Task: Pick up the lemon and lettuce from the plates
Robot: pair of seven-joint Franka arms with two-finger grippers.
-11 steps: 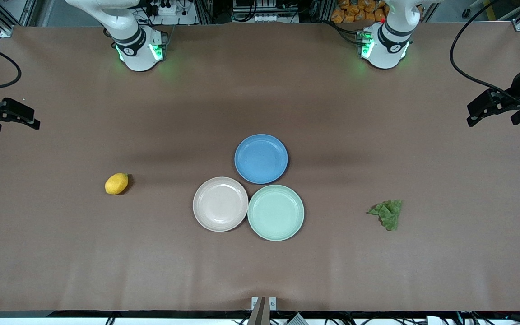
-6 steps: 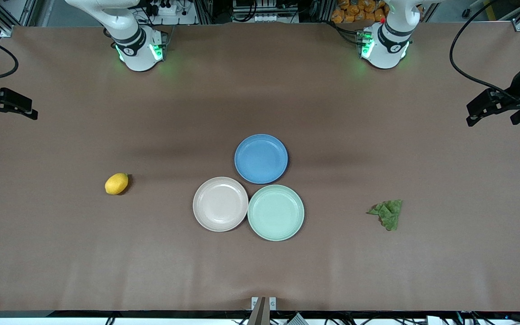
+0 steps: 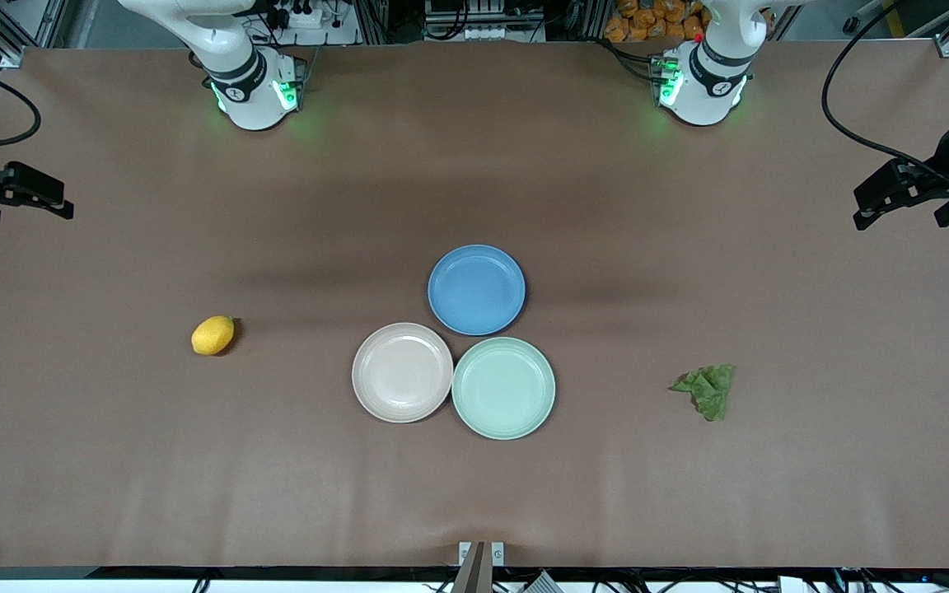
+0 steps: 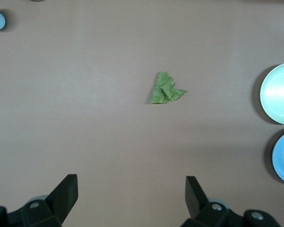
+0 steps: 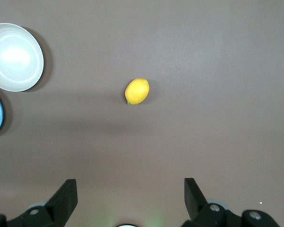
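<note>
- While both arms hang raised at the counter's [image 3: 474, 165] two ends, the left gripper [image 4: 131, 191] is over the left arm's end, its fingers spread wide with nothing between them.
- The right gripper [image 5: 130, 191] is over the right arm's end, likewise spread and holding nothing.
- The small oval yellow lemon [image 3: 212, 335] lies on the bare brown counter, well apart from the plates, toward the right arm's end.
- The wrinkly dark-green lettuce leaf [image 3: 707, 389] lies on the counter toward the left arm's end.
- The pale beige-pink round plate [image 3: 402, 372] and the pale mint-green round plate [image 3: 503, 387] touch side by side; the blue round plate [image 3: 476, 289] sits just farther from the front camera.
</note>
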